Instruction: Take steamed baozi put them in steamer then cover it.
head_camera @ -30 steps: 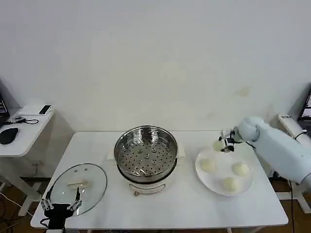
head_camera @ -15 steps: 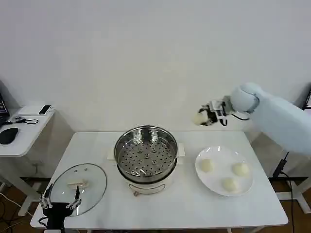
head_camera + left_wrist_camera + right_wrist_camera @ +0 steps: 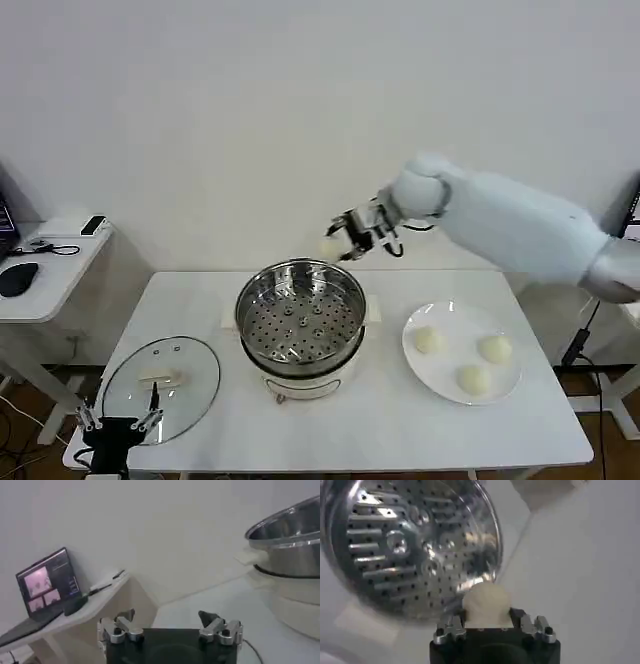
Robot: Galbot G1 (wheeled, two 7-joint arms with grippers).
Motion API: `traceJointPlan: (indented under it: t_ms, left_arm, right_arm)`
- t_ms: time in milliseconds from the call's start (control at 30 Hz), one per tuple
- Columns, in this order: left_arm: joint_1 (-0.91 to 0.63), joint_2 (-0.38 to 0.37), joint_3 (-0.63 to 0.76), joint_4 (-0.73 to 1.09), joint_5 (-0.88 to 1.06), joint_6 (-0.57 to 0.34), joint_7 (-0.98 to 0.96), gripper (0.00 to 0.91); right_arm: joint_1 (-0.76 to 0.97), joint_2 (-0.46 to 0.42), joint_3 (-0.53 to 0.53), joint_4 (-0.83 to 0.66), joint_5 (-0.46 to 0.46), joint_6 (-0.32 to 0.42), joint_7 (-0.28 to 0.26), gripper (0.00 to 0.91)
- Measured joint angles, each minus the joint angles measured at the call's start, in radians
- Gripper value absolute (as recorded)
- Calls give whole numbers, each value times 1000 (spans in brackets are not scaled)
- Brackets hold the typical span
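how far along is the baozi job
Nothing is in the steamer yet; its tray is bare. In hand: the right gripper holds the first bun above the steamer's far rim. Left: three buns on the plate, then the lid, lying by the left gripper.

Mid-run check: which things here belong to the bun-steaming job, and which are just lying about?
Job: right pincer holding a baozi; three baozi on the plate; steamer; cover; left pincer, open.
Lying about: laptop, mouse, side table.
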Motion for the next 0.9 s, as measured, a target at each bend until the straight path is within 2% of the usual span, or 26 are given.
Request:
traceJointPlan:
  t_ms: [233,567,900]
  left_arm:
    - [-4,-1,-4,10,-3,-1,0,907]
    - [-19,5,1,26,-5,0,0,907]
    - [-23,5,2,30,-6,0,0,907]
  right_arm:
    - [3,102,-74,-55,-78,118,7,615]
    - [-41,182,-107,-147,-249,273,49,615]
    - [-82,227,-116,-213,-379,361,92,615]
